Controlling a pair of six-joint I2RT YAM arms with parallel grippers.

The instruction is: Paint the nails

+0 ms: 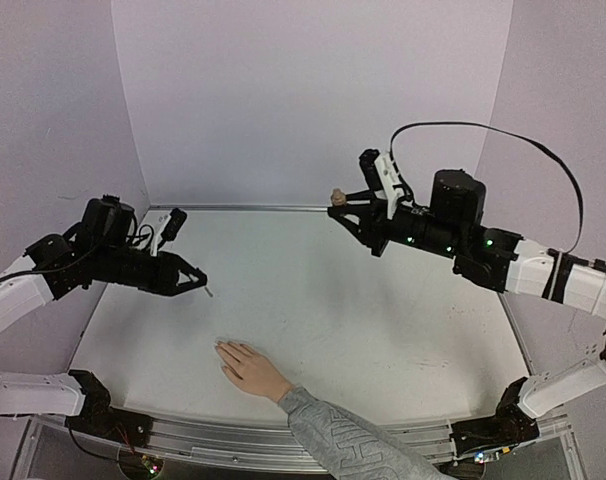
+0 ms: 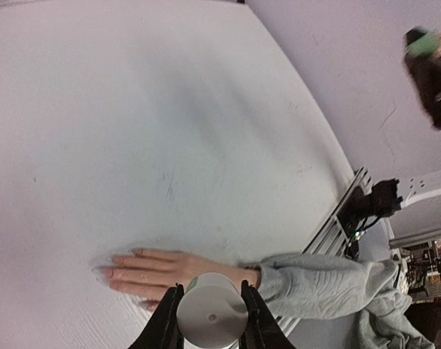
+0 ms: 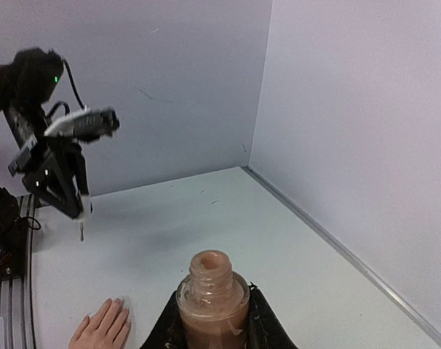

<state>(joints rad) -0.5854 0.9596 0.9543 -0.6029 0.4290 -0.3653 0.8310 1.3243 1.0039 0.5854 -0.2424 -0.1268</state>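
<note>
A light-skinned hand in a grey patterned sleeve lies flat, palm down, near the table's front edge. Its pale nails point to the far left. My left gripper hovers left of and above the hand, shut on a white brush cap. The thin brush tip sticks out toward the hand without touching it. My right gripper is raised at the back right, shut on an open bottle of beige polish, held upright.
The white table is boxed in by pale walls at the back and on both sides. An aluminium rail runs along the near edge. A black cable loops above the right arm.
</note>
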